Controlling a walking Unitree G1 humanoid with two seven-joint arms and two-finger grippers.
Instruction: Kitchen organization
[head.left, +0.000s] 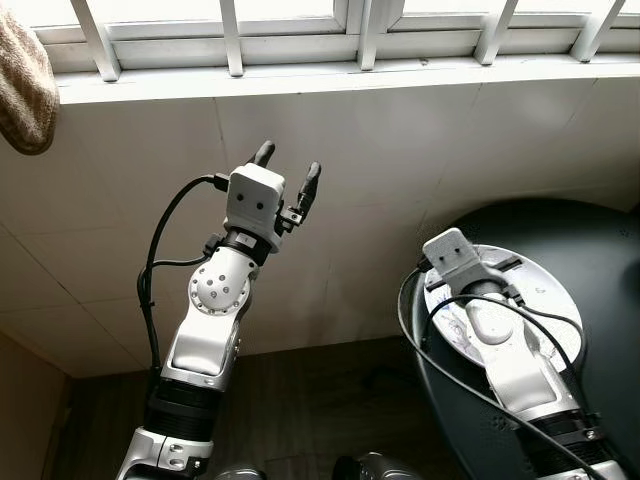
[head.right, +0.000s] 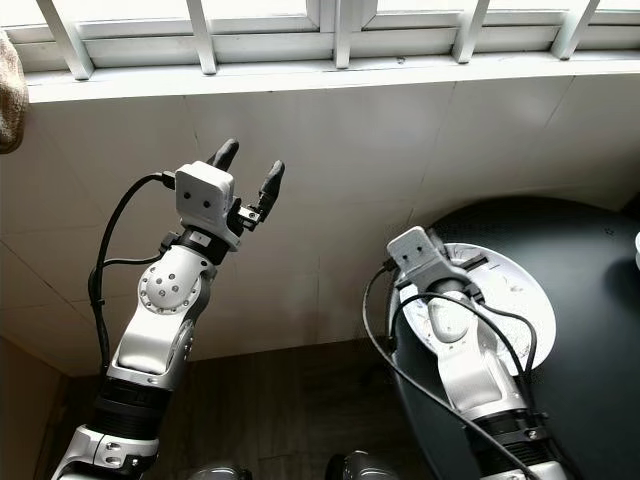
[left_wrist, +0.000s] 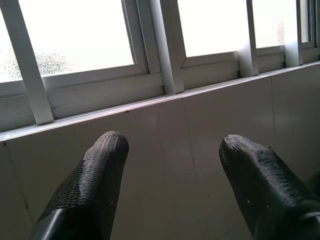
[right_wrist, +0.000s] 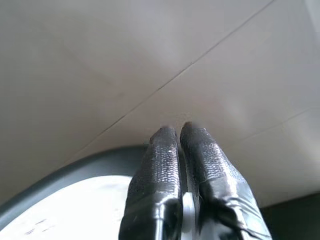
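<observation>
A: Where's the thing you're sorting, and where are your tools?

B: The white plate (head.right: 520, 300) lies flat on the dark round counter (head.right: 590, 250) at your right, near its edge by the tiled wall (head.left: 350, 150). Your right tool (right_wrist: 179, 136) sits over the plate's far left edge with its 2 fingers clenched together, and nothing shows between them. Your left tool (head.left: 287, 170) is raised well apart from the plate, up toward the window sill (head.left: 300, 80), fingers released and empty.

A: How do you do this step well?

B: My guess is the plate is the next pick. You'd open the right tool before lowering, come at the rim rather than the flat middle, and keep the wrist cable (head.right: 400, 350) off the counter edge. A flat plate gives little to pinch, so take the overhang if there is one.

A: What does one view give you that another doesn't?

B: The right wrist view shows you the fingertips pressed shut and the plate's pale surface just beneath them; from the head, the arm hides that. The head views give you a brown cloth (head.left: 25, 85) hanging at the upper left.
</observation>
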